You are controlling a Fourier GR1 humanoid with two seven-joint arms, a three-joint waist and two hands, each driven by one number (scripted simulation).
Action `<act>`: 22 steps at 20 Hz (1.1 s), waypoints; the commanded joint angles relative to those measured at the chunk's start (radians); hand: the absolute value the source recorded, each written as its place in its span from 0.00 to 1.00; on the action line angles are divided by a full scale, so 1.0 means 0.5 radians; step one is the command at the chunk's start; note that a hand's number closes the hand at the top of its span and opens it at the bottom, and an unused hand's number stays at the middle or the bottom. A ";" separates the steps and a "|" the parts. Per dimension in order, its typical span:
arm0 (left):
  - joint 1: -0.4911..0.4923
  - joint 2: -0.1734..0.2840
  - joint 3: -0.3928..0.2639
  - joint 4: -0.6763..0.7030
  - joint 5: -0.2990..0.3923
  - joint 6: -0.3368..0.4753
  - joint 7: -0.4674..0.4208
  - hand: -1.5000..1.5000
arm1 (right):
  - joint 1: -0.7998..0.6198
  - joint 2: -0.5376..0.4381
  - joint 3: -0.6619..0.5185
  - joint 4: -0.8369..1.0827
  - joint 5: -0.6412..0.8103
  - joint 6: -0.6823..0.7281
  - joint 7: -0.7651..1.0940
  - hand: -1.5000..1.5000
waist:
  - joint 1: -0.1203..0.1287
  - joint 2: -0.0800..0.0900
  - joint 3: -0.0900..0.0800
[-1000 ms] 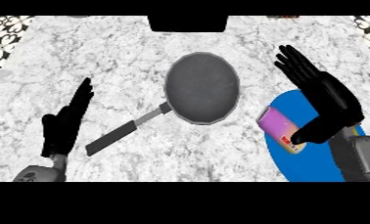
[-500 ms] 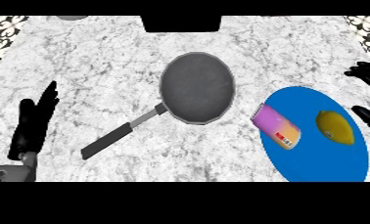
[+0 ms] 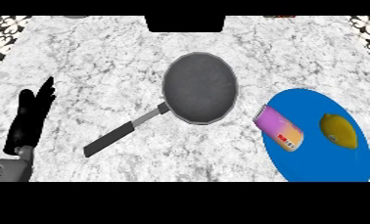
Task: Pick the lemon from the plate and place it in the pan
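A yellow lemon (image 3: 338, 130) lies on the right side of a blue plate (image 3: 318, 162) at the counter's right edge. A dark grey pan (image 3: 200, 88) sits mid-counter, empty, its black handle (image 3: 119, 134) pointing down-left. My left hand (image 3: 29, 116) rests at the far left edge, fingers straight and pointing up, holding nothing. My right hand is out of the head view.
A pink and purple can (image 3: 279, 127) lies on the plate's left part, beside the lemon. The marble counter (image 3: 108, 61) spreads around the pan. A dark block (image 3: 184, 22) sits at the counter's far edge.
My right hand, over the plate a second ago, has left the view, uncovering the lemon. The left hand has drifted further left.
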 commanded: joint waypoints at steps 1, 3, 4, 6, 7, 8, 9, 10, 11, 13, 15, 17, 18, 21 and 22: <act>-0.111 0.020 0.032 0.033 -0.004 0.005 0.070 0.50 | -0.058 -0.318 0.079 -0.139 0.274 0.138 -0.011 0.00 | -0.008 0.004 -0.004; -0.060 0.017 0.028 0.011 0.008 -0.021 0.055 0.50 | -0.058 -0.352 0.172 -0.256 0.457 0.095 -0.031 0.00 | 0.015 0.003 -0.003; -0.031 -0.036 -0.005 0.007 -0.010 0.004 0.019 0.50 | -0.093 -0.422 0.211 -0.287 0.531 0.105 -0.020 0.00 | 0.030 0.005 -0.004; -0.024 0.034 0.043 0.002 0.008 -0.046 0.005 0.50 | -0.049 -0.448 0.301 -0.418 0.682 0.047 0.025 0.00 | 0.021 -0.001 -0.004; -0.131 0.012 0.026 0.058 -0.014 -0.034 0.051 0.50 | -0.110 -0.438 0.379 -0.454 0.747 0.025 0.046 0.00 | 0.016 0.008 -0.004; -0.139 0.033 0.055 0.094 -0.026 -0.020 0.054 0.50 | -0.068 -0.482 0.397 -0.465 0.792 0.078 0.007 0.00 | 0.003 0.005 -0.003; -0.081 0.017 0.023 0.018 -0.020 -0.036 0.074 0.50 | -0.094 -0.499 0.456 -0.489 0.870 0.059 0.022 0.00 | 0.028 0.003 -0.003; -0.062 0.019 0.037 0.046 -0.016 -0.050 0.043 0.50 | -0.062 -0.506 0.481 -0.559 0.934 0.034 0.015 0.00 | 0.012 0.000 -0.003; -0.164 0.042 0.047 0.024 0.009 -0.082 0.142 0.50 | -0.111 -0.497 0.564 -0.557 1.036 -0.009 0.033 0.00 | 0.025 0.005 -0.002; -0.069 0.008 0.088 0.208 -0.013 -0.096 -0.119 0.50 | -0.057 -0.502 0.602 -0.604 1.135 -0.021 0.017 0.00 | 0.001 0.004 -0.004; -0.009 0.012 0.061 -0.046 -0.023 -0.046 0.077 0.50 | 0.011 -0.487 0.657 -0.711 1.252 -0.065 0.038 0.00 | 0.005 -0.006 -0.002; -0.089 -0.041 0.047 0.007 -0.054 -0.024 0.082 0.50 | -0.084 -0.368 0.814 -0.712 1.366 -0.105 0.172 0.00 | 0.013 0.001 -0.003; -0.025 -0.035 0.051 -0.070 -0.044 -0.027 0.098 0.50 | 0.128 -0.459 0.779 -0.709 1.453 -0.112 -0.047 0.00 | -0.008 -0.005 -0.001; -0.017 -0.029 0.119 0.006 -0.049 -0.096 -0.002 0.50 | 0.112 -0.331 0.814 -0.771 1.531 -0.102 0.091 0.00 | -0.005 -0.004 -0.003; -0.002 -0.050 0.109 -0.042 -0.082 -0.083 0.045 0.50 | 0.000 -0.274 0.832 -0.682 1.574 -0.076 0.103 0.00 | 0.005 -0.002 -0.003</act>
